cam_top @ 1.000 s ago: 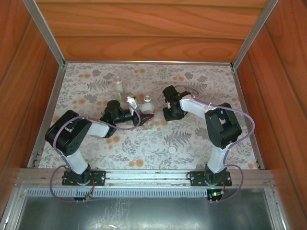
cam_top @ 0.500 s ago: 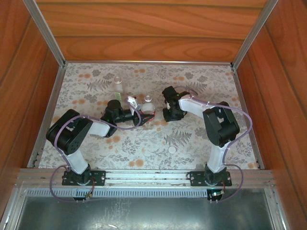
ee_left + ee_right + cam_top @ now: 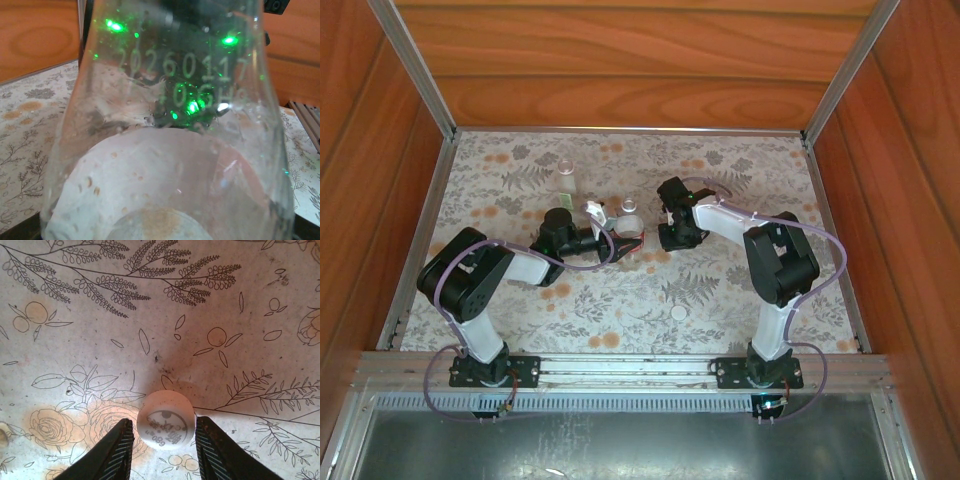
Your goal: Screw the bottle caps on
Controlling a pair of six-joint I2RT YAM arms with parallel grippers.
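The right gripper (image 3: 162, 435) has edged towards the red-label bottle (image 3: 628, 228) — its fingers (image 3: 117, 450) stand open around one cap (image 3: 166, 422); the left gripper (image 3: 617, 243) grips that bottle. We judge nothing screwed on yet.

A floral cloth (image 3: 720, 180) with orange blooms and grey ferns; wooden walls (image 3: 620, 60) along its far and side edges.
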